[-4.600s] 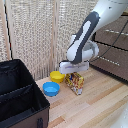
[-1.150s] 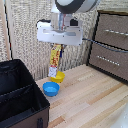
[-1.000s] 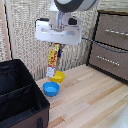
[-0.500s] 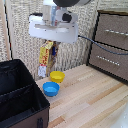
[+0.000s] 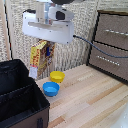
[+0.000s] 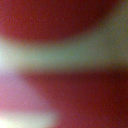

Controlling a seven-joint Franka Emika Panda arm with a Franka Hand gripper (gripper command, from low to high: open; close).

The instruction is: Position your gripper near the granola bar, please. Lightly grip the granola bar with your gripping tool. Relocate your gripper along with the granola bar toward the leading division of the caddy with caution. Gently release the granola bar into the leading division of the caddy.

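Note:
In the exterior view my gripper [image 5: 46,46], a white boxy plate on the arm, hangs high above the table and is shut on the granola bar [image 5: 39,57]. The yellow and red carton hangs upright below the plate, with a white patch at its lower end. It is in the air just beyond the caddy's [image 5: 20,95] far corner, toward the exterior view's right. The caddy is a big black fabric box at the exterior view's lower left, with a divider [image 5: 15,90] across it. The wrist view shows only a red and pale blur of the carton [image 6: 64,95] pressed close to the lens.
A yellow bowl [image 5: 57,76] and a blue bowl [image 5: 51,89] sit on the wooden table [image 5: 95,100] just right of the caddy, below the carton. A dark wooden drawer unit [image 5: 111,42] stands at the back right. A cable [image 5: 92,47] trails from the gripper.
The gripper has lifted the granola bar off the table and carried it toward the exterior view's left, from just right of the bowls to near the caddy's far corner.

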